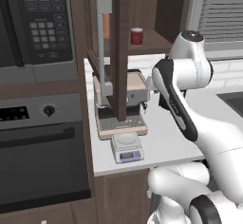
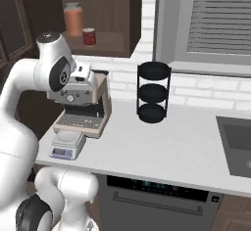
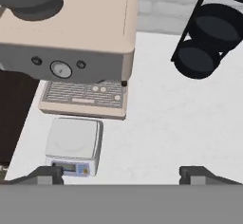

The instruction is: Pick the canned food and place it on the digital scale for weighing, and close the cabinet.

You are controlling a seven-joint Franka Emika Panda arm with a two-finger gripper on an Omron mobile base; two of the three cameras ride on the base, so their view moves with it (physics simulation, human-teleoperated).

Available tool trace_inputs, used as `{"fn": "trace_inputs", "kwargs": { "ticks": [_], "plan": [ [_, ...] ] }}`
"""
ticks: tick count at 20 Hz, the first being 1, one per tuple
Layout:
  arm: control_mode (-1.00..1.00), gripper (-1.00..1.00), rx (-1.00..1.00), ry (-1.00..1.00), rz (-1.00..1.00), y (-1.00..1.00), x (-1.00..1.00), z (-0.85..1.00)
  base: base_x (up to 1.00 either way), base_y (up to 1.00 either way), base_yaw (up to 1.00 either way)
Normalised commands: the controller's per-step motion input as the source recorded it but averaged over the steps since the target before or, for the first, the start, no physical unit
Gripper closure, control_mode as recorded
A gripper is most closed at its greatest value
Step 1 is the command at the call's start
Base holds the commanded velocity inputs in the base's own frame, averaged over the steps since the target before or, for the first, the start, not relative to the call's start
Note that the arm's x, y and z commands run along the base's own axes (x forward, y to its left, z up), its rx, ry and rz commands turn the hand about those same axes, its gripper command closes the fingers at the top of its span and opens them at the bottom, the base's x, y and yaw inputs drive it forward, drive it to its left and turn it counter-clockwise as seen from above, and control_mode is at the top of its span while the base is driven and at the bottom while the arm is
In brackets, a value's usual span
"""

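The canned food [image 1: 136, 36] [image 2: 88, 36], red with a silvery top, stands on the lower shelf of the dark brown cabinet [image 2: 110, 10]. The cabinet's glass-panelled door [image 1: 122, 52] is swung open toward me, its grey bar handle [image 1: 103, 38] facing left. The digital scale [image 1: 126, 148] [image 2: 66, 145] [image 3: 73, 144] sits at the counter's front edge before the espresso machine, its plate bare. My gripper [image 3: 121, 174] is open and holds nothing. It hovers above the counter, looking down on the scale and the machine, well below and apart from the can.
A beige-and-steel espresso machine [image 1: 127, 95] [image 2: 83, 103] [image 3: 71, 33] stands behind the scale, under the open door. An orange jar [image 2: 73, 19] stands left of the can. A black three-tier rack [image 2: 153, 92] [image 3: 204, 33] stands mid-counter, a sink [image 2: 238, 142] at right. Microwave [image 1: 33, 28] and oven [image 1: 42, 147] are on the left.
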Motion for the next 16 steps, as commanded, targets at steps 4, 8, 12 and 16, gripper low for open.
{"fn": "trace_inputs", "kwargs": {
  "ticks": [4, 8, 12, 16],
  "plan": [
    [-1.00, -1.00, 0.00, -0.33, 0.00, 0.01, -0.57, 0.11, 0.00, 0.00, 0.00],
    [-1.00, -1.00, 0.00, -0.33, 0.00, 0.00, -0.44, 0.31, 0.00, 0.00, 0.00],
    [-1.00, -1.00, 0.00, -0.33, 0.00, 0.00, -0.35, 0.41, 0.00, 0.00, 0.00],
    [-1.00, -1.00, 0.00, -0.27, 0.00, 0.00, -0.26, 0.55, 0.00, 0.00, 0.00]
  ]
}}
